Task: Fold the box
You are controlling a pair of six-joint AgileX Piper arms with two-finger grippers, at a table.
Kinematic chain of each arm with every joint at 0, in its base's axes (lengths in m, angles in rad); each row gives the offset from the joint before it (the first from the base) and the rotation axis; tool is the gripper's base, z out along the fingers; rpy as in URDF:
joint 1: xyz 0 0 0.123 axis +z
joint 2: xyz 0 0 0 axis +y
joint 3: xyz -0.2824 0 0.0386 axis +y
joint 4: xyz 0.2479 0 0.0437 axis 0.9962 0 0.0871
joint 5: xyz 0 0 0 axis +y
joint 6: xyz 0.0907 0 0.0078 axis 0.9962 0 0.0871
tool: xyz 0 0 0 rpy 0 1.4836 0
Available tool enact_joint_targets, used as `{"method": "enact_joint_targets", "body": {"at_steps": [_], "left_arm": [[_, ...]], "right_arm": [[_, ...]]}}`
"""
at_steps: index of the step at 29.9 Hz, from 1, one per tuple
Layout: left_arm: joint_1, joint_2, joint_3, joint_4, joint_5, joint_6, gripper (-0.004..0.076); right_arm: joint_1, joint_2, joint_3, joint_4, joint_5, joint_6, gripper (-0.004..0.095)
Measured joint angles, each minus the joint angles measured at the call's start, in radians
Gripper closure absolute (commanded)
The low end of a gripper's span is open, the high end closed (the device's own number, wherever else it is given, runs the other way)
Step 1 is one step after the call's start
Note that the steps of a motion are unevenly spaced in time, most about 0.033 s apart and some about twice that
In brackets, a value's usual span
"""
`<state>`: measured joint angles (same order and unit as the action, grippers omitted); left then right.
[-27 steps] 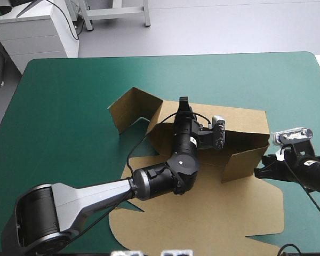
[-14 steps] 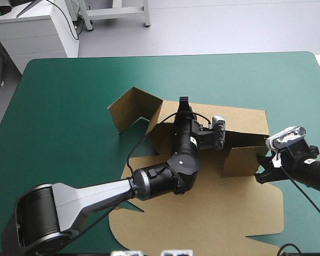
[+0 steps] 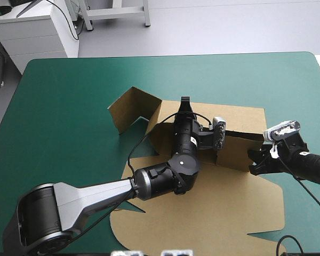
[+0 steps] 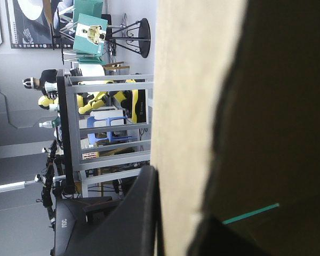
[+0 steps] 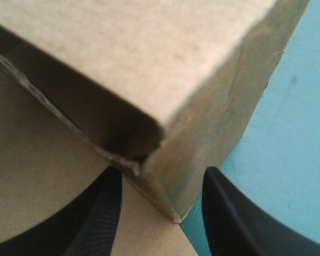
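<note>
We're seeing the box (image 3: 213, 213) sitting mid-table on the teal-green cover (image 3: 69, 90), a bit right of centre. Its big flat panel is lying toward the near edge and its walls are standing up along the far side. One flap (image 3: 129, 109) is sticking up at the far left. The left gripper (image 3: 184, 102) is reaching in over the flat panel and pinching the far wall. Its wrist view is showing the fingers all but closed, with board between them. The right gripper (image 3: 254, 163) is sitting at the near corner of the raised right-hand wall. Its fingers (image 5: 104, 213) are spread apart, gripping nothing, and the corner is poking into the gap. We can't tell whether either finger is touching board there.
</note>
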<state>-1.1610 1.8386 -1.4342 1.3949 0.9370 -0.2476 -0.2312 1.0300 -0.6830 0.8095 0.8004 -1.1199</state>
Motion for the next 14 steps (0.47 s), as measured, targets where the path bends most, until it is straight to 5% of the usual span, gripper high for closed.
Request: {"method": "enact_joint_targets", "body": {"at_steps": [14], "left_arm": [[0.022, 0.003, 0.000, 0.001, 0.008, 0.000, 0.0731]], "right_arm": [[0.000, -0.016, 0.000, 0.008, -0.025, 0.057, 0.0390]]}}
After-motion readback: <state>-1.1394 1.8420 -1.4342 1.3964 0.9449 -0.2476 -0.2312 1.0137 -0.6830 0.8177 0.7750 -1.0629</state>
